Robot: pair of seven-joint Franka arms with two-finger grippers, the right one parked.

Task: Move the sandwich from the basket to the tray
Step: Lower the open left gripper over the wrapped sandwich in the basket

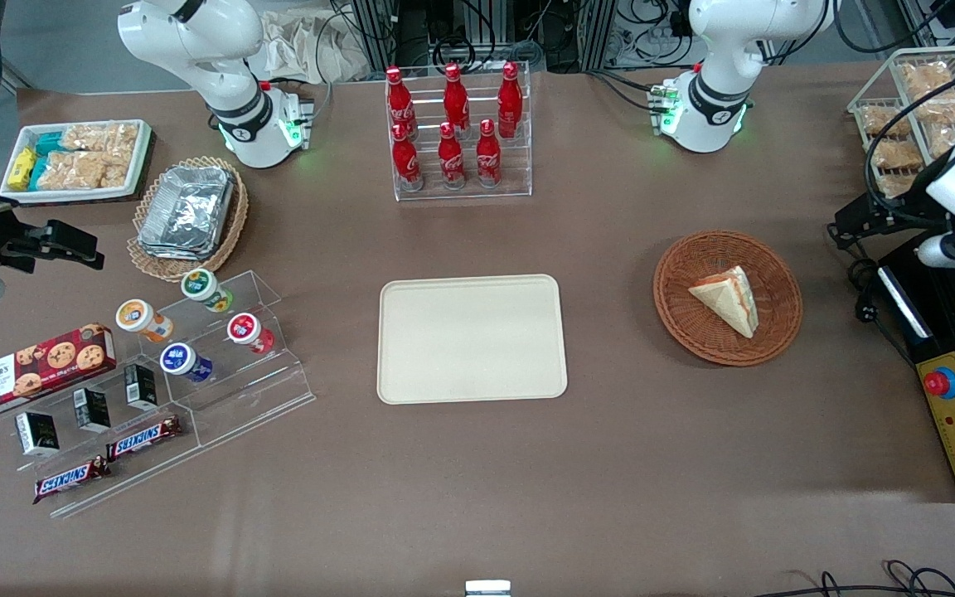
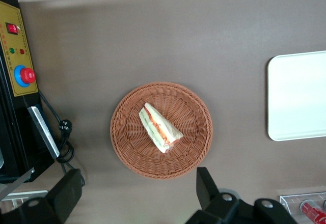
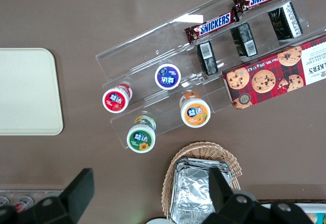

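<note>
The sandwich [image 1: 726, 300], a white-bread wedge with red and green filling stripes, lies in the round reddish-brown wicker basket [image 1: 676, 327]. The cream tray [image 1: 471, 338] lies flat on the table beside the basket, toward the parked arm's end, with nothing on it. My left gripper [image 1: 859, 222] hangs in the air off the basket's rim, toward the working arm's end of the table. It touches nothing. The left wrist view shows the sandwich [image 2: 159, 129], the basket [image 2: 127, 150] and an edge of the tray [image 2: 298, 96]. There my gripper [image 2: 136, 191] is open wide and holds nothing.
A black and yellow control box with a red button [image 1: 954, 414] and cables [image 1: 867, 307] lie under my arm. A wire rack of snack bags [image 1: 917, 108] stands farther back. A cola bottle rack [image 1: 457, 133] stands farther from the camera than the tray.
</note>
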